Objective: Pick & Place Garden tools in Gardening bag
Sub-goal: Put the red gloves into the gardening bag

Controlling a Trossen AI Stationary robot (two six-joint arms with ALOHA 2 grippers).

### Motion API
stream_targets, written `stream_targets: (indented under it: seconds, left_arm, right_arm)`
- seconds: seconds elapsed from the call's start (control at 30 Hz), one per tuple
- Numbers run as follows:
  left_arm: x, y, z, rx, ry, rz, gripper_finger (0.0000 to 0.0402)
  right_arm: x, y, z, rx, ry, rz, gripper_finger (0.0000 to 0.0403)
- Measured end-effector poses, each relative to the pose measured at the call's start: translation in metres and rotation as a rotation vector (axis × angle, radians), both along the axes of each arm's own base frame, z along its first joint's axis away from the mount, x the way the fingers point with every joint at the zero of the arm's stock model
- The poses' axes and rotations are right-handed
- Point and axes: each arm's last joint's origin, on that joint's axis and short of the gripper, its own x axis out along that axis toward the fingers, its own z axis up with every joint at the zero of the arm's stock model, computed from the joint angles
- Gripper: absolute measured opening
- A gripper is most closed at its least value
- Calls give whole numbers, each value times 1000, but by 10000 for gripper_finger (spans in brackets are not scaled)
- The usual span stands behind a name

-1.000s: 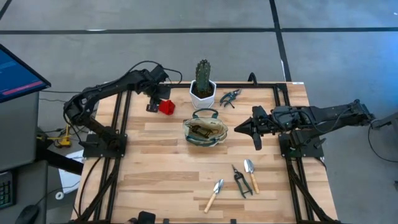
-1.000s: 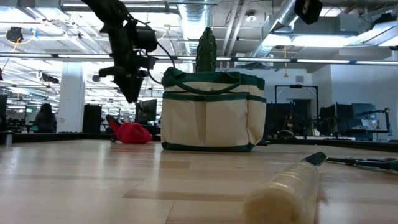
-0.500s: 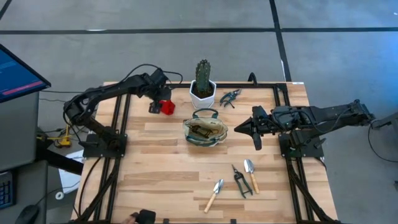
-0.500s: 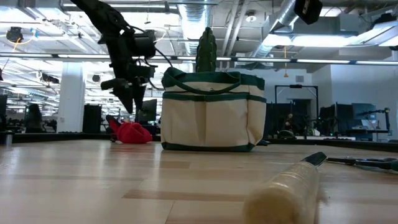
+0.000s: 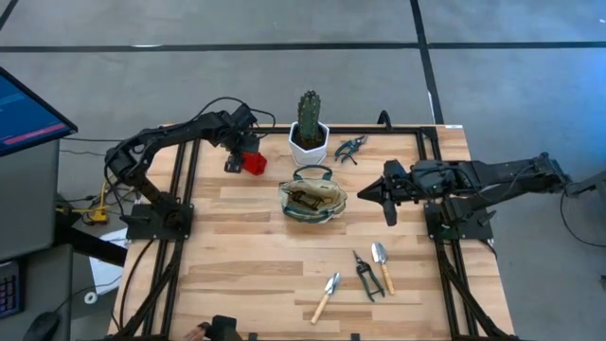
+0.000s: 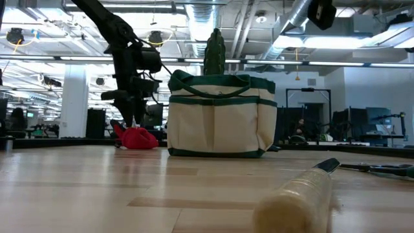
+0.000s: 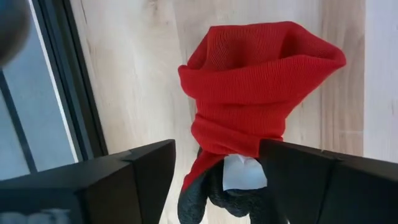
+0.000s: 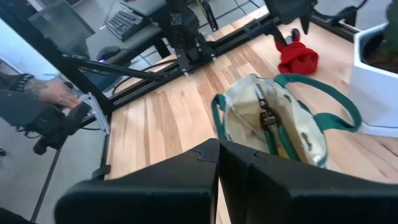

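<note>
1. The cream fabric bag with green trim (image 5: 312, 199) sits mid-table and already has a dark tool inside.
2. The left claw (image 7: 211, 171) hangs open over the red knitted glove bundle (image 7: 255, 99).
3. The right claw (image 5: 365, 197) waits closed beside the bag.
4. Two wooden-handled trowels (image 5: 327, 296) and dark shears (image 5: 365, 275) are not packed yet.

Gardening bag (image 5: 311, 200) mid-table, cactus (image 5: 309, 117) behind, trowels (image 5: 380, 262) in front.

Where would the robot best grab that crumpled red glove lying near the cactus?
Probably from straight above, at the narrow bunched waist of the red glove, where the red knit pinches in toward its dark end. That neck is slim enough to fit between the fingers of the left gripper, which are open on either side of it. The wider end looks floppy and bulkier.
</note>
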Motion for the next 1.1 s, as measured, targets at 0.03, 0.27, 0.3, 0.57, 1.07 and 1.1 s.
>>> stream_targets:
  seconds: [0.03, 0.27, 0.3, 0.57, 1.07, 1.1]
  left_arm:
    - [0, 0, 0, 1, -1, -1, 219]
    - [-2, -1, 9, 102, 43, 25, 223]
    - [-2, -1, 12, 120, 34, 28, 223]
    - [-17, -14, 57, 245, -148, 201, 216]
    - [-54, -59, 135, 317, -585, 140, 214]
    - [-56, -61, 137, 316, -600, 134, 215]
  right_arm:
    - [0, -1, 0, -1, 4, -6, 0]
    - [0, -8, -1, -1, 16, -39, 0]
    - [0, -8, -2, 0, 18, -42, 0]
    - [0, -8, -2, 0, 26, -42, 0]
    - [0, -8, -2, -1, 26, -41, 0]
    - [0, -8, -2, -1, 26, -41, 0]
